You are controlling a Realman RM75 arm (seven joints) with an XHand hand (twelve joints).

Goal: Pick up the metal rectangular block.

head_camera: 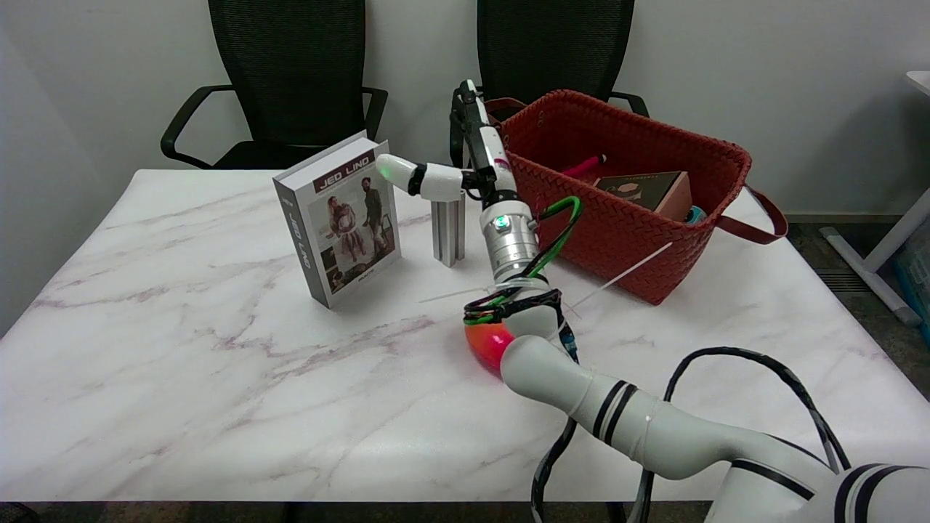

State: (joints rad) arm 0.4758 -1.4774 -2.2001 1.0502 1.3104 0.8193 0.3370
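Marble table (pixel 218 378): open hand (pixel 465 163) over metal block (pixel 448 232).

Right hand (pixel 465 156) — fingers spread, empty

Block (pixel 448 231) wedged – book (pixel 341 218) left, basket (pixel 625 218) right

We can read "JED LIND" in white letters on the dark band across the front cover of the book (pixel 341 218), and again running down its spine. Small print at the cover's foot is too blurred for us to make out. We find no other legible text.
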